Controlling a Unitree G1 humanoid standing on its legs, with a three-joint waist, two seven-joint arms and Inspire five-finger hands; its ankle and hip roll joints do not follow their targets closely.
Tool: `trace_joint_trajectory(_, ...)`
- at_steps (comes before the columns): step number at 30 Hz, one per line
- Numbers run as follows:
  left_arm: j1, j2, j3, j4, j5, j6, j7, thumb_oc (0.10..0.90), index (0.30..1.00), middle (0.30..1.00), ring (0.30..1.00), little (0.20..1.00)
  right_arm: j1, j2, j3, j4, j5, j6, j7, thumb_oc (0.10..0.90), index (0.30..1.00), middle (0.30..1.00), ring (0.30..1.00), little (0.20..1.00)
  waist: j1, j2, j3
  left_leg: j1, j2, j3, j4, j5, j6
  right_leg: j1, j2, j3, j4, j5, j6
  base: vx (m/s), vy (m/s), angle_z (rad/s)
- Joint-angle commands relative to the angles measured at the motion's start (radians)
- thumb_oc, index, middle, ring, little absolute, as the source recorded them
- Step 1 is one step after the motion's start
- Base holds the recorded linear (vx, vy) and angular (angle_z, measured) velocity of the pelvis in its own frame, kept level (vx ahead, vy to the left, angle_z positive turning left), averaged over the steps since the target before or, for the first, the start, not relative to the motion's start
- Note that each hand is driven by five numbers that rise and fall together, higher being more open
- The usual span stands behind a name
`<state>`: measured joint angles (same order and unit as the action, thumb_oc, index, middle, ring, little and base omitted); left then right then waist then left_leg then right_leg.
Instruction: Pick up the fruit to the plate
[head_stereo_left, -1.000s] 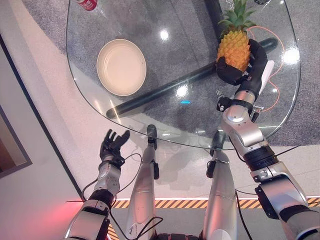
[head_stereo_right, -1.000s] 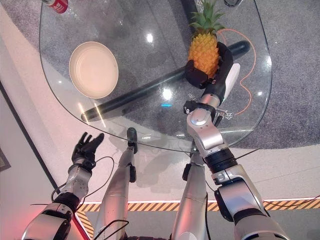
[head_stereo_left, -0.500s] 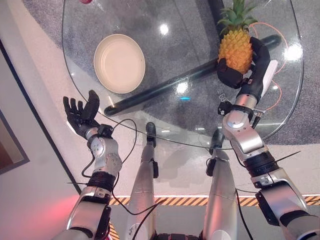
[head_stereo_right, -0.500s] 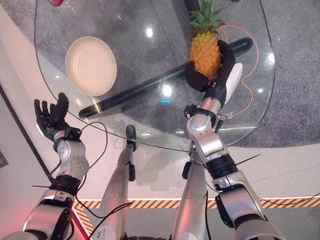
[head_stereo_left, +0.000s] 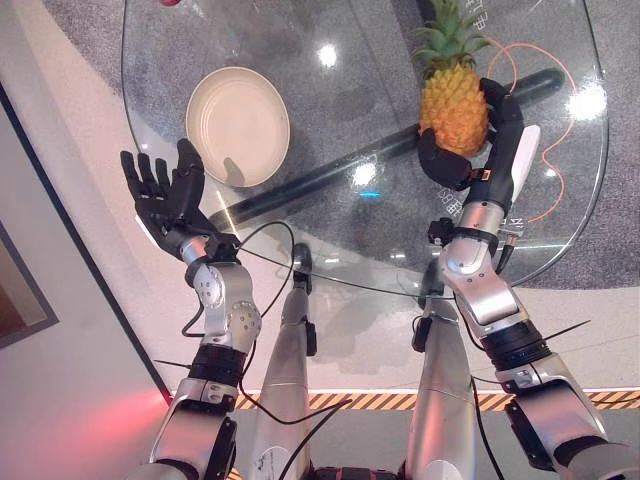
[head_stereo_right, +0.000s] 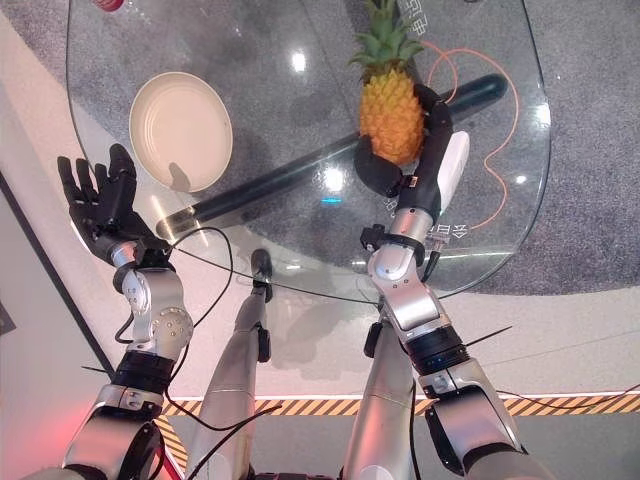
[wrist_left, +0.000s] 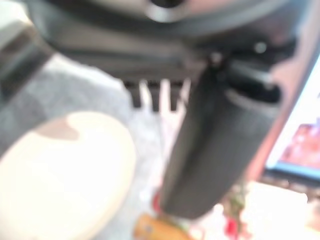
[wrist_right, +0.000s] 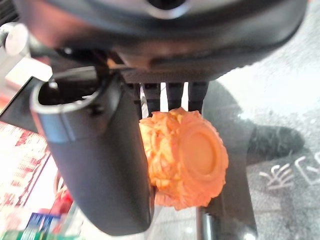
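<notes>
My right hand (head_stereo_left: 462, 160) is curled round the pineapple (head_stereo_left: 452, 97), upper right of frame. My left hand (head_stereo_left: 165, 200) is spread open at left, beside the plate (head_stereo_left: 238, 126) on the glass counter (head_stereo_left: 340, 230).

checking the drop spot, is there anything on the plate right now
Nothing lies on the plate; its cream surface is bare apart from a small shadow near its rim. The pineapple is in the right hand, over the glass table.

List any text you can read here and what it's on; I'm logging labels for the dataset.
White characters on the glass table: too distorted to read.
Red can at the table's far edge: cut off, print too small to read.
Pineapple and plate: no text.
</notes>
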<state>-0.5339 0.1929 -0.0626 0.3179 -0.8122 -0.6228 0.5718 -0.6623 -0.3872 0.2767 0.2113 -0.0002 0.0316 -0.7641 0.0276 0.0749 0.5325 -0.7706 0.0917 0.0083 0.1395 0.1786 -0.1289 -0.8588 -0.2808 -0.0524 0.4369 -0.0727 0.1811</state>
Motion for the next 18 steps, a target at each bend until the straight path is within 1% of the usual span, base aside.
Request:
trace_joint_trajectory(1,-0.033,0.083,0.049,-0.121,0.099,-0.071,-0.065,0.800,0.900,0.900,0.900,0.900,-0.060,0.001,-0.060,-0.206,-0.118,-0.156,0.010,0.100,0.300,0.300,0.300,0.200,0.007,-0.035,-0.013,-0.030,-0.045,-0.021,0.137,-0.111,0.039,0.050,0.057,-0.081,-0.124,0.135,-0.049,0.00,0.000,0.00)
trace_joint_trajectory(4,-0.038,0.096,0.039,-0.151,0.088,-0.041,-0.127,0.800,0.900,0.900,0.900,0.900,-0.057,-0.013,-0.056,-0.213,-0.139,-0.179,0.039,0.100,0.300,0.300,0.300,0.200,0.005,-0.037,-0.013,-0.026,-0.046,-0.020,0.136,-0.112,0.039,0.053,0.056,-0.083,-0.125,0.138,-0.045,0.00,0.000,0.00)
trace_joint_trajectory(6,-0.043,0.104,0.024,-0.171,0.077,-0.001,-0.177,0.800,0.900,0.900,0.900,0.900,-0.055,-0.020,-0.051,-0.221,-0.163,-0.191,0.062,0.100,0.300,0.300,0.300,0.200,0.003,-0.037,-0.013,-0.028,-0.045,-0.019,0.137,-0.112,0.038,0.053,0.054,-0.084,-0.128,0.140,-0.042,0.00,0.000,0.00)
trace_joint_trajectory(8,-0.045,0.110,0.014,-0.181,0.070,0.008,-0.199,0.800,0.900,0.900,0.900,0.900,-0.056,-0.028,-0.048,-0.227,-0.168,-0.197,0.080,0.100,0.300,0.300,0.300,0.200,0.000,-0.036,-0.013,-0.028,-0.045,-0.017,0.135,-0.111,0.039,0.052,0.055,-0.083,-0.130,0.142,-0.041,0.00,0.000,0.00)
trace_joint_trajectory(12,-0.043,0.116,0.001,-0.197,0.029,0.039,-0.282,0.800,0.900,0.900,0.900,0.900,-0.057,-0.042,-0.035,-0.236,-0.174,-0.202,0.121,0.100,0.300,0.300,0.300,0.200,-0.003,-0.034,-0.013,-0.020,-0.044,-0.012,0.127,-0.109,0.038,0.059,0.055,-0.080,-0.138,0.147,-0.039,0.00,0.000,0.00)
trace_joint_trajectory(18,-0.055,0.121,-0.019,-0.220,-0.020,0.081,-0.342,0.800,0.900,0.900,0.900,0.900,-0.061,-0.056,-0.015,-0.252,-0.186,-0.204,0.178,0.100,0.300,0.300,0.300,0.200,-0.009,-0.032,-0.013,-0.019,-0.043,-0.005,0.122,-0.106,0.039,0.057,0.053,-0.078,-0.142,0.150,-0.037,0.00,0.000,0.00)
